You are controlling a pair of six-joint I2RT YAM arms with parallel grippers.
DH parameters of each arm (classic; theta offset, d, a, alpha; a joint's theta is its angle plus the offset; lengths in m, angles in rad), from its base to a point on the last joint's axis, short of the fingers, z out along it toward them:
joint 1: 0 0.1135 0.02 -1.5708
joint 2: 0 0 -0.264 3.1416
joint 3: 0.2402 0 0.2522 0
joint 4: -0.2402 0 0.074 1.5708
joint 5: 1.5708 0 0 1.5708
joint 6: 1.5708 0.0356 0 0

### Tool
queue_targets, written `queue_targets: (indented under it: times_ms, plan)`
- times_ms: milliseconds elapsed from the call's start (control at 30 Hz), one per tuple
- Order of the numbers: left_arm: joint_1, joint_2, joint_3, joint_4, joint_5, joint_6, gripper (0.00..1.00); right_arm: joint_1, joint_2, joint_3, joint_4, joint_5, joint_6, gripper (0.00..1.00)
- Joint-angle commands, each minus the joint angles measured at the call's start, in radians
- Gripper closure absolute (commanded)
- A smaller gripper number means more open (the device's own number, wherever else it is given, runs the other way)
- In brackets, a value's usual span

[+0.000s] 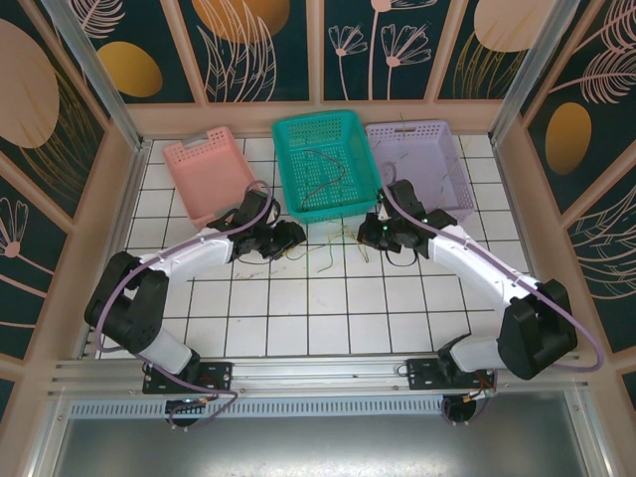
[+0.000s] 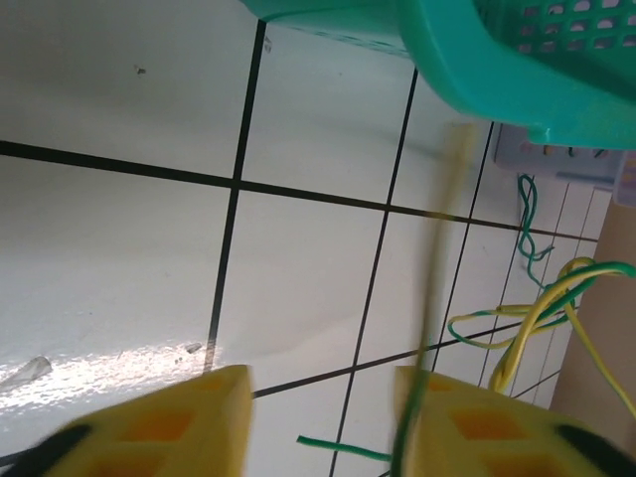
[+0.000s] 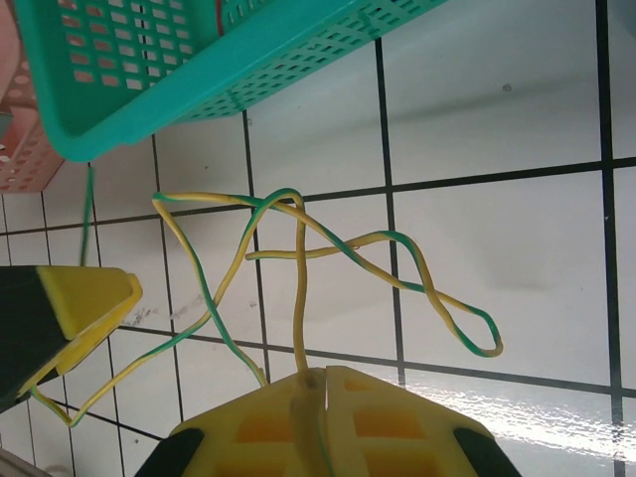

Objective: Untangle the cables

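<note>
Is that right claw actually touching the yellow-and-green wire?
Touching. In the right wrist view, the yellow-and-green wire runs straight into the seam between the shut fingers of the right gripper.

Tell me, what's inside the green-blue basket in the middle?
Inside the teal basket, a thin dark cable curls on the floor. The strip just behind its near wall is covered, so more could lie there.

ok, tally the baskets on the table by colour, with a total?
pink basket: 1
teal basket: 1
lilac basket: 1
Total: 3 baskets
</note>
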Motion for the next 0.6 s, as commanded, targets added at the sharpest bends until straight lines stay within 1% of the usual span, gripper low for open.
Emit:
queue_targets:
  times_ms: [0, 100, 200, 300, 367, 467, 567]
  plan:
    - [-0.004, 0.017, -0.001, 0.023, 0.001, 0.009, 0.75, 0.008, -0.024, -0.004, -0.009, -0.021, -0.025, 1.0]
    - [-0.004, -0.016, 0.0, -0.005, -0.049, 0.003, 1.0, 0.008, -0.025, -0.006, -0.033, 0.006, -0.032, 1.0]
    - [-0.004, -0.075, 0.005, -0.066, -0.133, -0.01, 1.0, -0.003, -0.025, -0.006, -0.081, 0.049, -0.033, 1.0]
    - [-0.004, -0.15, 0.005, -0.135, -0.244, -0.043, 1.0, -0.039, -0.036, -0.023, -0.112, 0.077, -0.026, 1.0]
    - [-0.002, -0.203, 0.009, -0.192, -0.337, -0.07, 1.0, -0.082, -0.05, -0.041, -0.127, 0.089, -0.024, 1.0]
    - [0.021, -0.264, 0.014, -0.265, -0.442, -0.111, 1.0, -0.164, -0.088, -0.08, -0.122, 0.081, -0.017, 1.0]
    - [0.072, -0.316, -0.003, -0.286, -0.485, -0.163, 1.0, -0.244, -0.124, -0.121, -0.098, 0.043, -0.005, 1.0]
